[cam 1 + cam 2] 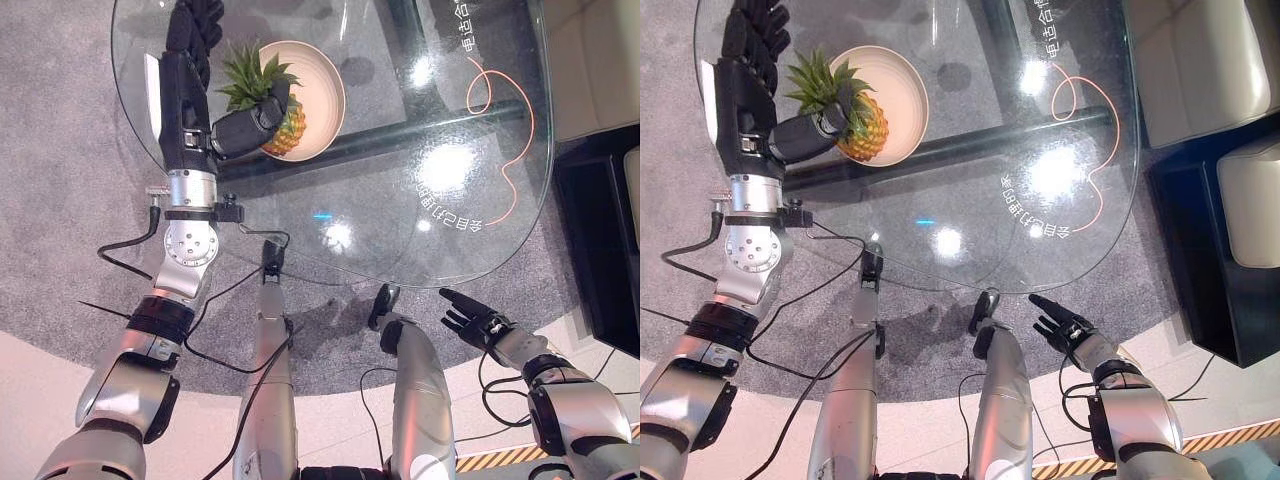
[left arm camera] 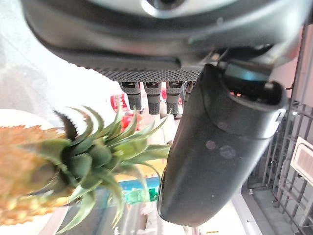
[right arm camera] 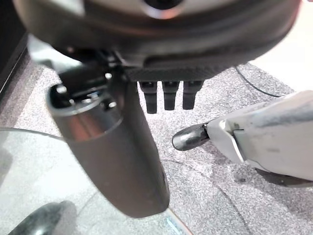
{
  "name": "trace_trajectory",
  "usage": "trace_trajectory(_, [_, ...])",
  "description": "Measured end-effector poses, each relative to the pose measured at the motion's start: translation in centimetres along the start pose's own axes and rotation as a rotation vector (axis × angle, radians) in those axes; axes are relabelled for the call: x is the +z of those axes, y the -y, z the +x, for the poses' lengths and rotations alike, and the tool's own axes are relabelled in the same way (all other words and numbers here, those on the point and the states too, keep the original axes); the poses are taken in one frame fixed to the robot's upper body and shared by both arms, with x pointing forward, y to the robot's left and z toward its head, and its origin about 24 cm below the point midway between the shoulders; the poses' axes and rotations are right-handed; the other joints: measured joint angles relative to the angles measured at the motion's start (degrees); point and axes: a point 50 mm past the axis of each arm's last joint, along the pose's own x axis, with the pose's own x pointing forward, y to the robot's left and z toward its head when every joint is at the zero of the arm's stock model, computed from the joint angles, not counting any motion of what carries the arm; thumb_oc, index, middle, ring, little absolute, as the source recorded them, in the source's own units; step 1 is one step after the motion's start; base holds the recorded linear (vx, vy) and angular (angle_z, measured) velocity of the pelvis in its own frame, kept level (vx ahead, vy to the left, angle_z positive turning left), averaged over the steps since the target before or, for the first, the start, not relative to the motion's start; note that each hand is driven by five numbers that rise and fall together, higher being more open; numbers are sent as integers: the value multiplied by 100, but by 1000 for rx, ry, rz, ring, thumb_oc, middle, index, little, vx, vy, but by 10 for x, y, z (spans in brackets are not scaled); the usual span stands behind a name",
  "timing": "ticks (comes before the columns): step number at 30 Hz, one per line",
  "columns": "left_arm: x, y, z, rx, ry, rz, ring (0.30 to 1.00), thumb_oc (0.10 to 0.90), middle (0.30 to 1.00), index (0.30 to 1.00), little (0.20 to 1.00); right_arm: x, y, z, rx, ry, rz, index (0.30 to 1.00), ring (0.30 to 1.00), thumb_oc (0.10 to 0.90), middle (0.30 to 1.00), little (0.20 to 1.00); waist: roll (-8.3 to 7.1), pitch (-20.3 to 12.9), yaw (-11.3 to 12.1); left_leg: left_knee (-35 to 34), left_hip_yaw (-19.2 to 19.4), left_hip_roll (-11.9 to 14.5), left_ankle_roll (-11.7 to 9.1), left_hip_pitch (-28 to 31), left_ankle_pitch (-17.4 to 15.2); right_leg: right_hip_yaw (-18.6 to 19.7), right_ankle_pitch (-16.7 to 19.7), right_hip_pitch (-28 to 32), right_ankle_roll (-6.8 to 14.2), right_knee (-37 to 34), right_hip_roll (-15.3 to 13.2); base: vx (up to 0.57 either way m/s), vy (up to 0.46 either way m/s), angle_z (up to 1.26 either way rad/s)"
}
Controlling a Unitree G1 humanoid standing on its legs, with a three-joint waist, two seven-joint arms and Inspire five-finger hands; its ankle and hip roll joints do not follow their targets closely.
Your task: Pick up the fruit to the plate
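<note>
A small pineapple [image 1: 287, 131] with a green crown lies in the cream plate [image 1: 326, 82] at the far left of the glass table [image 1: 400, 200]. My left hand [image 1: 185, 100] hovers over the plate's left side with its fingers straight and pointing away. Its thumb [image 2: 215, 147] reaches across the pineapple [image 2: 29, 166] where crown meets fruit. I cannot tell whether the thumb touches it. My right hand [image 1: 478, 322] hangs open below the table's near edge on the right, holding nothing.
The round glass table carries white print and an orange curved line [image 1: 520, 150] on its right half. Grey carpet [image 1: 60, 150] lies underneath. A dark cabinet [image 1: 600, 230] and a beige seat [image 1: 1200, 60] stand to the right.
</note>
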Motion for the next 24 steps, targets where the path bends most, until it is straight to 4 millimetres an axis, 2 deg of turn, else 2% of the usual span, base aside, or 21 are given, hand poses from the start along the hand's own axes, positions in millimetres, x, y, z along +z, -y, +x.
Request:
trace_trajectory(8, [3,-2,-4,-3,8,-20,900,800,900,900,900,-5,9,0,-12,3,0,900,900,800,900,900,9,2,110,-72,-2,-4,1,269,-1,-13,-2,286,8,-73,-6,0,0,0])
trace_trajectory(13, [12,-11,-9,33,19,-80,900,800,900,900,900,-8,25,-2,-18,78,5,900,900,800,900,900,29,-4,147,-287,6,-2,18,906,-14,-50,-2,963,56,-376,-5,0,-15,3])
trace_trajectory(17, [6,-23,-11,79,-58,-113,900,800,900,900,900,-2,34,-4,-27,162,23,900,900,800,900,900,94,-13,152,-432,25,-14,71,1435,-50,-132,32,1580,119,-663,-12,34,29,4])
trace_trajectory(21, [-12,-40,-32,121,-202,-138,900,800,900,900,900,-9,52,-8,-76,168,17,900,900,800,900,900,186,-21,156,-622,151,-86,129,2111,-102,-126,96,2323,245,-1045,-62,82,59,-2])
trace_trajectory(24, [-26,-51,-54,154,-316,-159,900,800,900,900,900,-18,77,-14,-138,171,20,900,900,800,900,900,297,-68,167,-821,235,-133,212,2711,-191,-129,190,3054,368,-1589,-88,173,44,-2])
